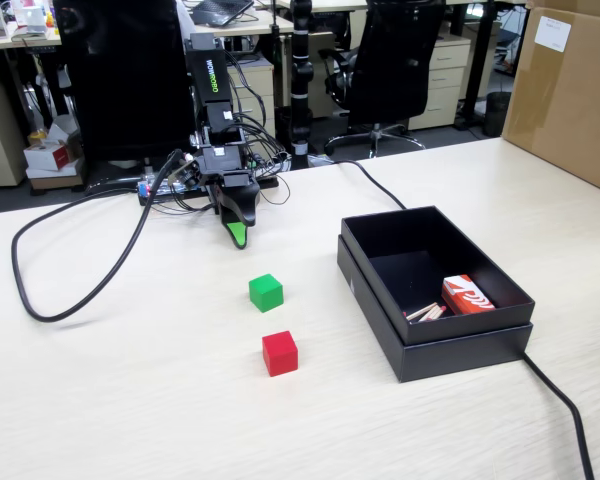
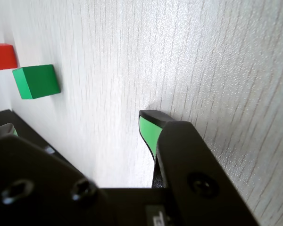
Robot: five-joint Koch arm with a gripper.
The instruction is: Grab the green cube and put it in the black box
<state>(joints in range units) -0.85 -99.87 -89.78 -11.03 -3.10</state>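
In the black box (image 1: pixel 380 290) — a red-and-white carton (image 1: pixel 467 295); fingers' (image 1: pixel 238 236) state unclear.

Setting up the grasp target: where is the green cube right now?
In the fixed view the small matte green cube sits on the pale wooden table, just behind the red cube, left of the shallow black box, in front of the claw.

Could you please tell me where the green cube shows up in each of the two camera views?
Fixed view: the green cube sits near the middle, on the table left of the black box.
Wrist view: it is at the upper left.
Shared landmark: the red cube right beside it.
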